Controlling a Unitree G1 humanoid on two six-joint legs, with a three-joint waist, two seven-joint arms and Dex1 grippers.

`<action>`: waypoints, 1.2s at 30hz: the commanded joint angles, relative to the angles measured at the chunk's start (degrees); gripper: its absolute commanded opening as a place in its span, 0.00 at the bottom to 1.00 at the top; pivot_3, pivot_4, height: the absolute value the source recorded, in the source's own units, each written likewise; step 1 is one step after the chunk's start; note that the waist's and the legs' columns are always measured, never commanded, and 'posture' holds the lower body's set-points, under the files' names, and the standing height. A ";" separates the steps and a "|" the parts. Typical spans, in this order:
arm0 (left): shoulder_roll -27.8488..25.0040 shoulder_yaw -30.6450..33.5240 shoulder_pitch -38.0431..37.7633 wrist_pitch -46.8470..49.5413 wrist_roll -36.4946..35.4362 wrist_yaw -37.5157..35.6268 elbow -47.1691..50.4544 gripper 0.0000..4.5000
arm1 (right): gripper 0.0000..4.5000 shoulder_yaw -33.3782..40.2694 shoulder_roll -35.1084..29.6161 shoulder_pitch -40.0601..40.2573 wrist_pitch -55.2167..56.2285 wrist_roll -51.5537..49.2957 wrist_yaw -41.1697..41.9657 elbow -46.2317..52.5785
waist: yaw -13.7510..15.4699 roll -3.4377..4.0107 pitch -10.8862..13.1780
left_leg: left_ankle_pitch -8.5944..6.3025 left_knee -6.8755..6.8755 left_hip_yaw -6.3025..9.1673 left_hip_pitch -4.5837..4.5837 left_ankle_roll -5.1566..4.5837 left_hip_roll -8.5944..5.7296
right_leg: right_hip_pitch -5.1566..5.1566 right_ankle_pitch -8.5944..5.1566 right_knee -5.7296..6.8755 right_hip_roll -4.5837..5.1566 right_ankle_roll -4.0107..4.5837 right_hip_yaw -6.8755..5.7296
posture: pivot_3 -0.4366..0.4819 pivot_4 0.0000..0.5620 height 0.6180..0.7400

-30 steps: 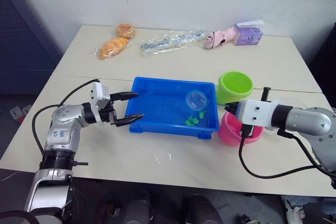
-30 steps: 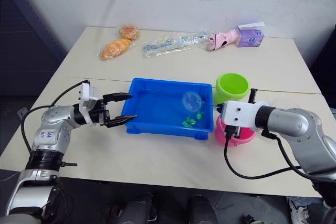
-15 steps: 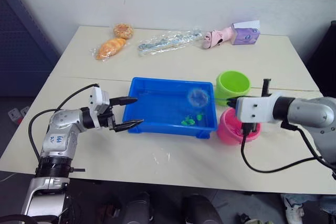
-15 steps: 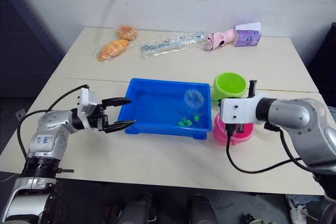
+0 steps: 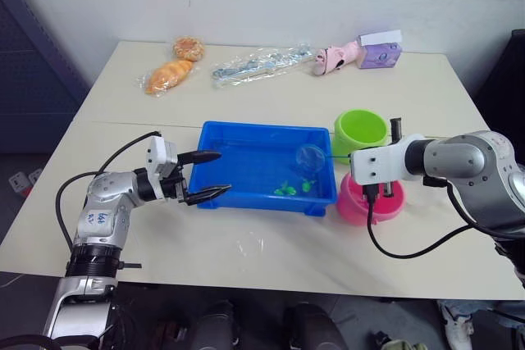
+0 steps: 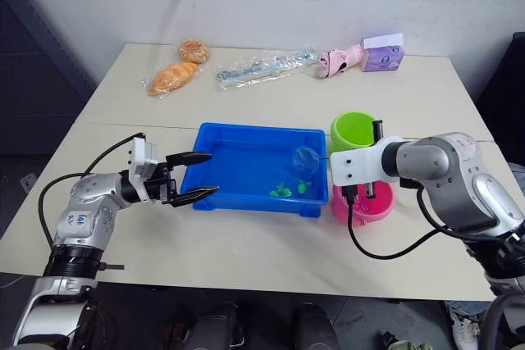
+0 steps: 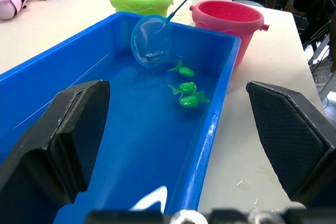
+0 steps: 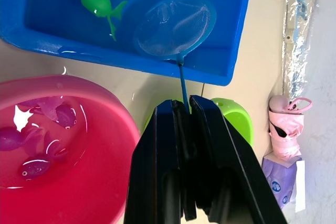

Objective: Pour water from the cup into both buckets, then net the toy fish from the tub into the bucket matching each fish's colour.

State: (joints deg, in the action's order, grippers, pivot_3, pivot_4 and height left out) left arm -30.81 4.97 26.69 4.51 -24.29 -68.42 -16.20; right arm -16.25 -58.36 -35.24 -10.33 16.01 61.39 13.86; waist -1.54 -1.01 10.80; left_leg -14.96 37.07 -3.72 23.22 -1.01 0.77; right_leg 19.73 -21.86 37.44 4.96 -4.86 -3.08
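Holding the net (image 8: 176, 27) by its thin handle, your right gripper (image 8: 184, 109) pinches it tight, the hoop poised over the tub (image 5: 246, 141) above the green fish (image 7: 185, 86). Your left gripper (image 5: 205, 176) spreads wide at the tub's rim, holding nothing. Purple fish (image 8: 39, 135) sit in the pink bucket (image 5: 361, 202); what the green bucket (image 5: 361, 130) holds is hard to make out.

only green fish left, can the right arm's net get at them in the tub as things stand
Probably yes: the net held by the right end effector already hangs inside the tub, just beside the green fish, nothing between.
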 commanded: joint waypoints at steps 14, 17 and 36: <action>0.53 -0.42 0.62 -1.44 0.33 0.44 0.79 0.99 | 0.00 -2.43 1.55 -3.19 -20.58 -4.30 16.20 5.64 | 0.20 0.00 0.00 | -0.02 0.01 0.04 0.00 -0.03 -0.03 | -0.03 0.00 -0.04 0.05 0.00 -0.03 | 0.48 0.27 1.00; 0.22 -0.18 0.13 -1.52 0.25 0.38 0.83 0.99 | 0.00 -1.03 1.66 -2.05 -25.66 -7.41 16.48 7.16 | 0.16 0.00 0.00 | -0.02 0.00 0.05 0.00 -0.03 -0.03 | -0.03 0.00 -0.04 0.05 0.00 -0.04 | 0.48 0.27 1.00; -1.52 0.68 -0.16 -3.10 0.69 -0.33 -1.25 0.99 | 0.00 1.01 9.08 2.10 -33.75 -16.08 7.03 2.64 | 0.01 0.00 0.00 | -0.03 -0.02 0.07 0.00 -0.03 -0.04 | -0.04 0.00 -0.05 0.07 0.00 -0.08 | 0.48 0.27 1.00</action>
State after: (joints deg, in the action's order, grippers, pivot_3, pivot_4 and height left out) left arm -31.40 4.29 26.63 2.41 -23.85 -68.41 -17.43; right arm -15.80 -49.57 -32.95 -43.23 1.25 68.70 16.30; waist -1.53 -1.02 10.80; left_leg -14.99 37.06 -3.65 23.22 -1.04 0.73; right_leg 19.69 -21.85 37.38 5.04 -4.86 -3.17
